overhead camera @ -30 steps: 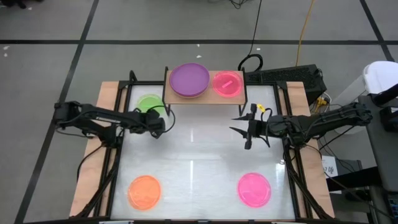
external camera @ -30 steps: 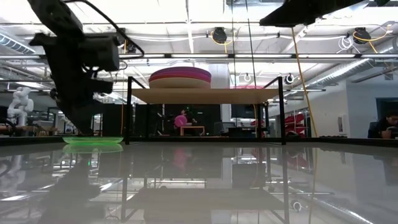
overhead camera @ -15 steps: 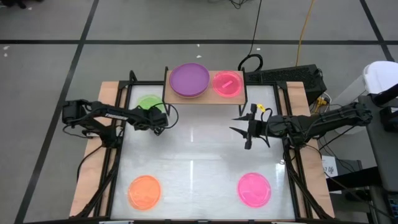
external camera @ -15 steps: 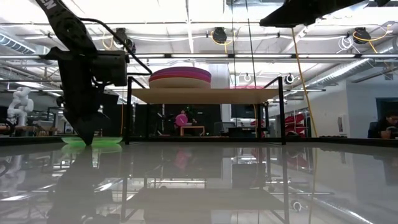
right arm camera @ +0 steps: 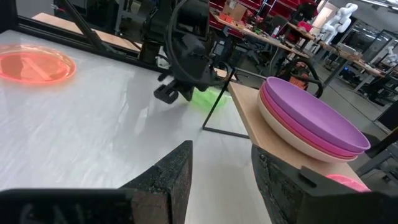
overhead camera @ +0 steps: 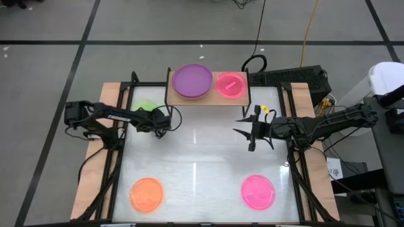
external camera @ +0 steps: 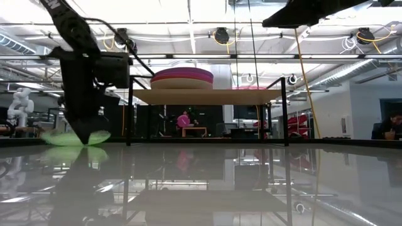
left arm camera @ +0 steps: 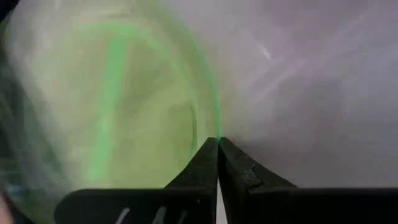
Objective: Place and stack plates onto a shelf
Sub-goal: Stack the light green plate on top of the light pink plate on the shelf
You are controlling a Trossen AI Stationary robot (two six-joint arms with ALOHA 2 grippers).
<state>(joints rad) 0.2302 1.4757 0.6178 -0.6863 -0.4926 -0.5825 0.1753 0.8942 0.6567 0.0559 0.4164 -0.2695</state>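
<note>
Bright overhead light; glary tabletop [overhead camera: 202,170]; motion-blurred green plate [left arm camera: 124,118].

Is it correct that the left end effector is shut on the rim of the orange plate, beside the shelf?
Not quite: the left end effector is shut on the rim of the green plate, beside the shelf, as the left wrist view shows.

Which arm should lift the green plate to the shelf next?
Left. The left gripper is shut on the green plate rim beside the shelf; the right gripper hangs open mid-table, apart from any plate.

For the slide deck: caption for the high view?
Left gripper at the green plate beside the shelf; right gripper waits open.
</note>
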